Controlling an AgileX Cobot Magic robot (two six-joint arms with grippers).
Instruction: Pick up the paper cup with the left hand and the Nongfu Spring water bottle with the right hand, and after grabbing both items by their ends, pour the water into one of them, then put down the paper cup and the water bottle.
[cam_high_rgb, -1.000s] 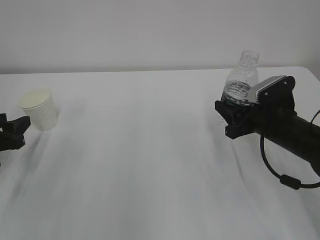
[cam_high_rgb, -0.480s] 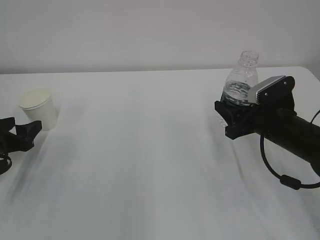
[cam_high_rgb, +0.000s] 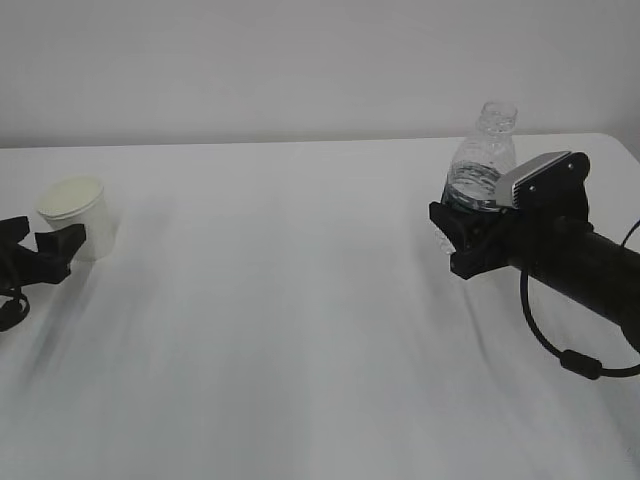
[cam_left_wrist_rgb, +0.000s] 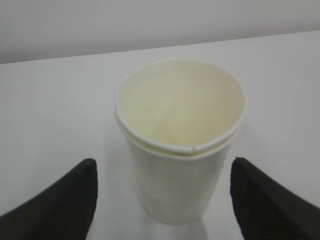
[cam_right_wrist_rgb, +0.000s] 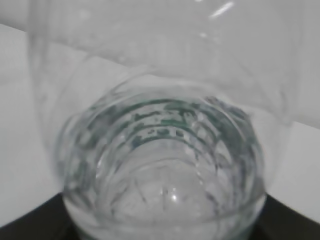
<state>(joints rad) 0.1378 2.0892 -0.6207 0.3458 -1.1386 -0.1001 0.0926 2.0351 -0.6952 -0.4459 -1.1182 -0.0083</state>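
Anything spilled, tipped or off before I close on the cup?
The paper cup looks like two nested cups: its rim shows a doubled, slightly offset edge. Otherwise nothing stands out: it stands upright between the left claw fingers, the water bottle is upright, and no spill shows.

place: lab bench | cue: bare white table, blank wall

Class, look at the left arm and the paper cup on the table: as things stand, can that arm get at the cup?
Probably yes. The left gripper has its jaws open, one on each side of the upright paper cup, with table showing between each jaw and the cup wall. Nothing else stands near it.
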